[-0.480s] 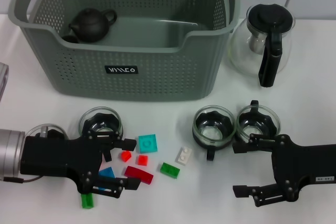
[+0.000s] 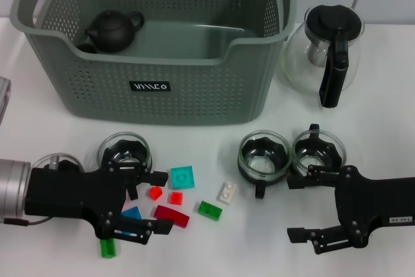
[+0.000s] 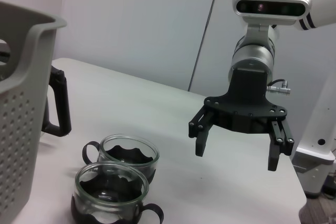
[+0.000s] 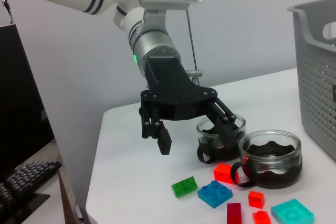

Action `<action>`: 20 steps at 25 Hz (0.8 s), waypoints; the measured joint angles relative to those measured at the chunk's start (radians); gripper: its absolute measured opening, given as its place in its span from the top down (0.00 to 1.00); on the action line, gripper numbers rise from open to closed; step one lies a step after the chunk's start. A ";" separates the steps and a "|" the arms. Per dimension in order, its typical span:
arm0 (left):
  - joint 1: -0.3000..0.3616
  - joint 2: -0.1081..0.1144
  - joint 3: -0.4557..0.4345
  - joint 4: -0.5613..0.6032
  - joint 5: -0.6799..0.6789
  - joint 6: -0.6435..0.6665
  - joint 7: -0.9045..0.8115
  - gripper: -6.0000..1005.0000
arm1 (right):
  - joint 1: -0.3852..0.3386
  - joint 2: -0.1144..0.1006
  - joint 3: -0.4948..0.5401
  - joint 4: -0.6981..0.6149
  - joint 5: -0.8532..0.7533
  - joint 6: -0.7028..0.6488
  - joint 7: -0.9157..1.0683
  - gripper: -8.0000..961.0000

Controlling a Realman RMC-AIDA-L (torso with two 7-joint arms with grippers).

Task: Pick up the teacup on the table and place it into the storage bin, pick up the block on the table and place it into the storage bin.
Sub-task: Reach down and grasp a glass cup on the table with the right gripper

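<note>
The grey storage bin [image 2: 155, 76] stands at the back with a black teapot [image 2: 113, 29] inside. Glass teacups sit in front: one [image 2: 124, 154] on the left, two [image 2: 263, 155] [image 2: 318, 150] on the right. Small blocks lie between them: teal [image 2: 183, 176], red [image 2: 176, 198], dark red [image 2: 172, 216], green [image 2: 209, 209], white [image 2: 227, 191], blue [image 2: 131, 213]. My left gripper [image 2: 155, 202] hovers open beside the blocks, nothing in it; the right wrist view shows this gripper [image 4: 195, 137] above the green block [image 4: 184, 186]. My right gripper [image 2: 295, 208] is open and empty below the right teacups, also seen as the gripper [image 3: 236, 142] in the left wrist view.
A glass teapot [image 2: 327, 53] with a black handle stands right of the bin. Another green block [image 2: 107, 248] lies under my left gripper near the front edge. A further glass cup [image 2: 52, 160] shows partly behind the left arm.
</note>
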 joint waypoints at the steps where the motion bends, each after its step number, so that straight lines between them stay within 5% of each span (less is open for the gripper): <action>1: 0.001 0.000 -0.001 0.000 0.000 0.000 -0.001 0.16 | 0.000 0.000 0.000 -0.003 0.000 0.001 0.007 0.05; 8: 0.011 0.023 -0.045 -0.013 -0.002 0.011 -0.084 0.16 | 0.011 -0.014 0.001 -0.058 0.000 0.011 0.217 0.05; 13: 0.021 0.049 -0.063 -0.012 0.000 0.014 -0.135 0.16 | 0.015 -0.015 -0.005 -0.234 -0.040 -0.052 0.438 0.06; 20: 0.031 0.046 -0.065 -0.012 0.001 -0.018 -0.130 0.16 | 0.055 -0.025 -0.074 -0.548 -0.163 -0.204 0.687 0.06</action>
